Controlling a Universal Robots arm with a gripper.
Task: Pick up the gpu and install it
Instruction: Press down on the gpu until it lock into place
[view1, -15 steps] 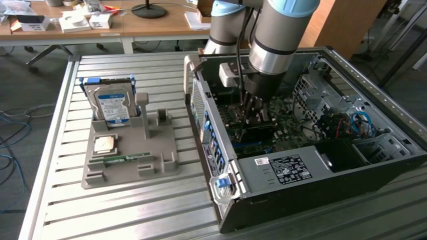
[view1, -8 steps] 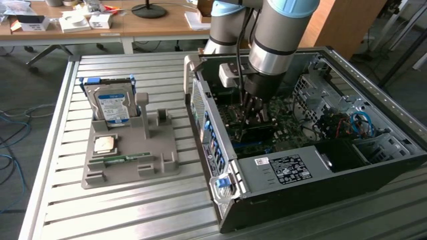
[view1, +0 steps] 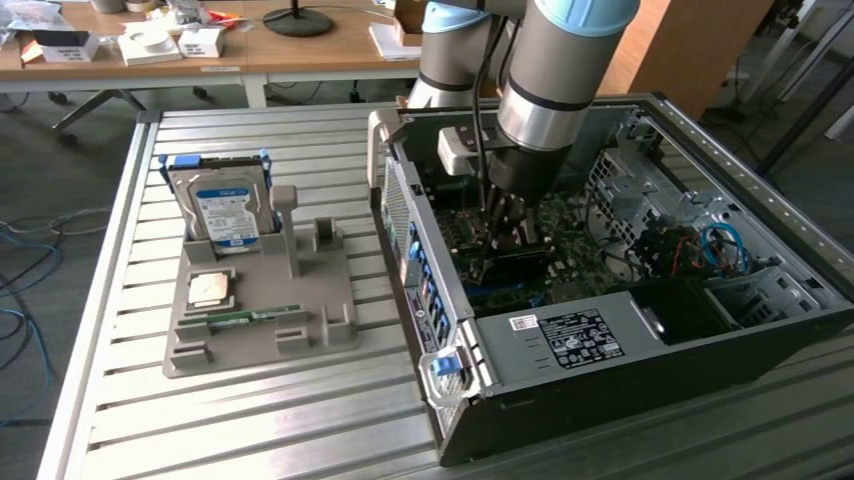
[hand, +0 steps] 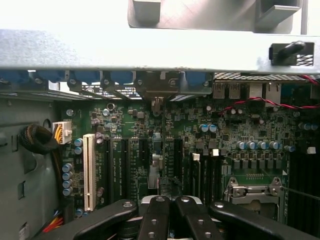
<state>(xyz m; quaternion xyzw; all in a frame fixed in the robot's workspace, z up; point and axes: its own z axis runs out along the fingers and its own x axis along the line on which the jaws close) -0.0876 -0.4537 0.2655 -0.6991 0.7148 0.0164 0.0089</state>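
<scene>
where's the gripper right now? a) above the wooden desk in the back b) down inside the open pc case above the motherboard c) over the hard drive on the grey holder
b, the gripper reaches down into the open pc case, right above the green motherboard.

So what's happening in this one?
The grey robot arm has reached down into the open black computer case, its pincer shut just above the green motherboard. A thin card seen edge-on stands among the expansion slots in front of the pincer. The silver hard drive sits in the grey parts holder.
</scene>
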